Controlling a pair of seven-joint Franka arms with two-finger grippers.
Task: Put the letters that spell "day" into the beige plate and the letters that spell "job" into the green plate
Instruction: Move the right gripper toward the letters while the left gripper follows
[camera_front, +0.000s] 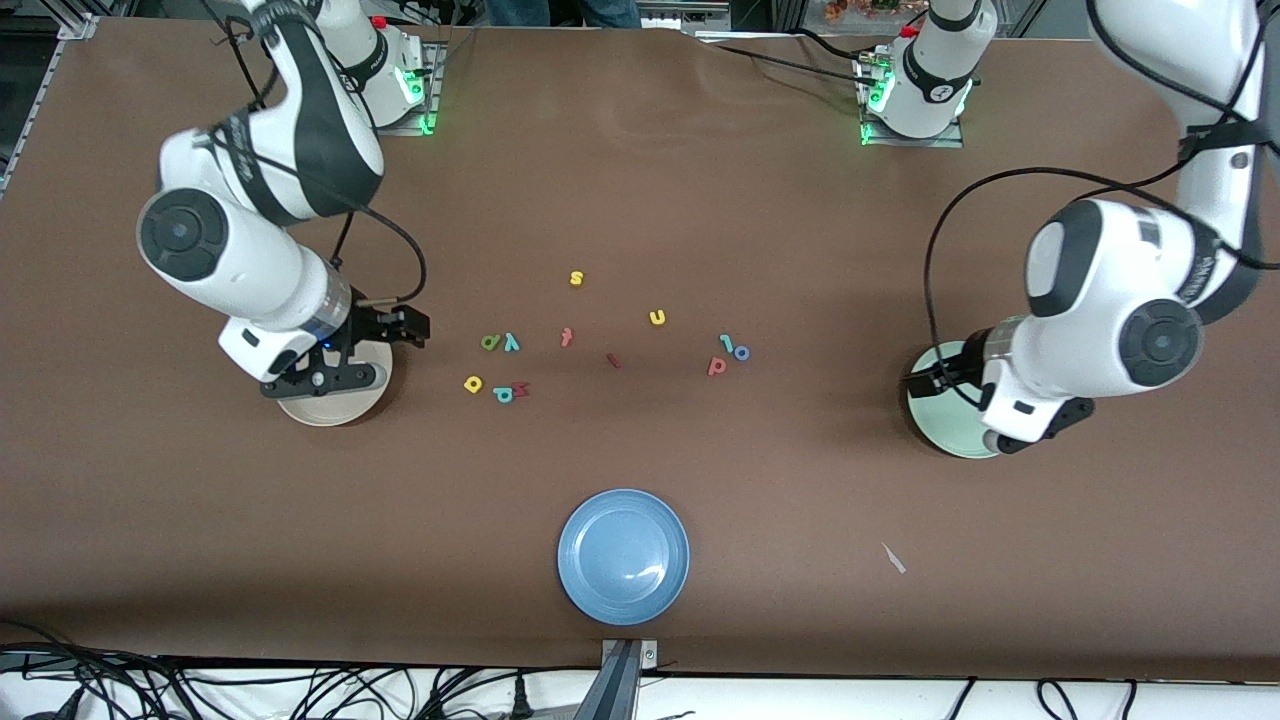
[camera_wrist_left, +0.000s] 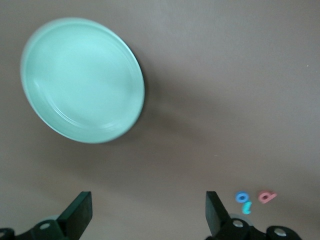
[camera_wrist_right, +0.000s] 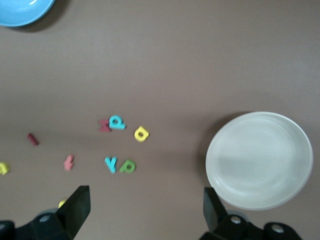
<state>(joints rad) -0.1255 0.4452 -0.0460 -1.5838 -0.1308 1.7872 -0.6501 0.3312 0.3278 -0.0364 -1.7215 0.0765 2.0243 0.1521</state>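
A: How far along is the sorting looking?

B: Nothing is sitting in either plate yet. The beige plate (camera_front: 330, 400) is lying bare at the right arm's end of the bench (camera_front: 640, 180), and the green plate (camera_front: 950, 415) is lying bare at the left arm's end. All six letters are still waiting on the bench between them.

A: Where are the "day" letters lying?

B: The green "a" (camera_front: 489, 342) and the teal "y" (camera_front: 511, 342) are sitting side by side, with the yellow "d" (camera_front: 473, 383) a little nearer the front camera. All three are lying toward the beige plate's end, near it but apart from it.

A: And "job"?

B: The teal "j" (camera_front: 727, 341), the blue "o" (camera_front: 741, 352) and the salmon "b" (camera_front: 717, 366) are clustering together toward the green plate's end, well apart from that plate.

A: What are the pincers doing?

B: The right pincer (camera_wrist_right: 145, 212) is hanging over the beige plate with its jaws spread wide, gripping nothing; the "day" letters are lying off to one side of it, not between its fingers. The left pincer (camera_wrist_left: 149, 212) is hanging over the edge of the green plate, likewise spread wide and carrying nothing, with the "job" cluster lying well off from it.
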